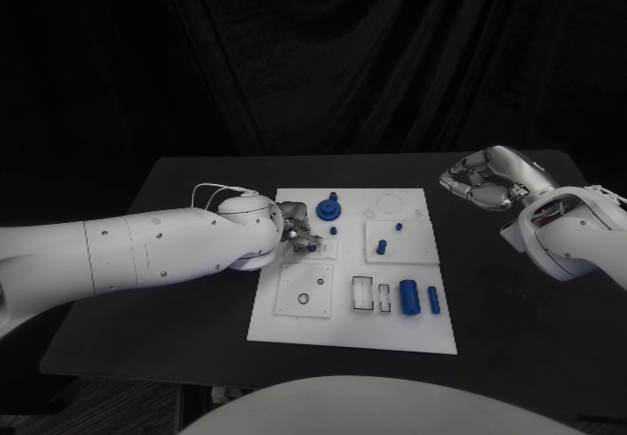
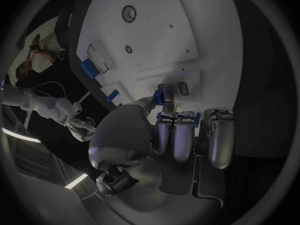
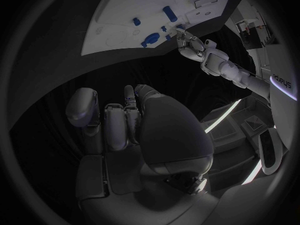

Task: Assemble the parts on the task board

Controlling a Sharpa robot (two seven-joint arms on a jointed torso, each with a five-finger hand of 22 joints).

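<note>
Flat white rectangular task board (image 1: pixel 352 337), smooth and matte, lay in the middle of the matte black table (image 1: pixel 196 299), its long axis running away from the robot. Its surface carried raised square panels with round holes and narrow rectangular slots.

Parts, all smooth blue plastic:
- round blue disc-shaped part with a central knob (image 1: pixel 330 210), standing at the board's far left area;
- small blue peg (image 1: pixel 381 246), upright in the square panel right of centre;
- tiny blue stub (image 1: pixel 333 231) just beyond the left hand's fingers;
- short blue cylinder (image 1: pixel 409 296) lying flat near the board's near right side;
- slim blue bar (image 1: pixel 434 299) lying just beside that cylinder, on its right.

Left hand (image 1: pixel 295 231), silver metal on a glossy white arm, was over the board's left edge, beside the disc part. In the left wrist view its fingers (image 2: pixel 184 135) lay curled together side by side, and a small blue block (image 2: pixel 159 98) sat at the thumb tip against the board; whether it was pinched could not be told.

Right hand (image 1: pixel 481 181), silver, was off the board over the table's far right, well apart from the parts, fingers curled in on nothing.
</note>
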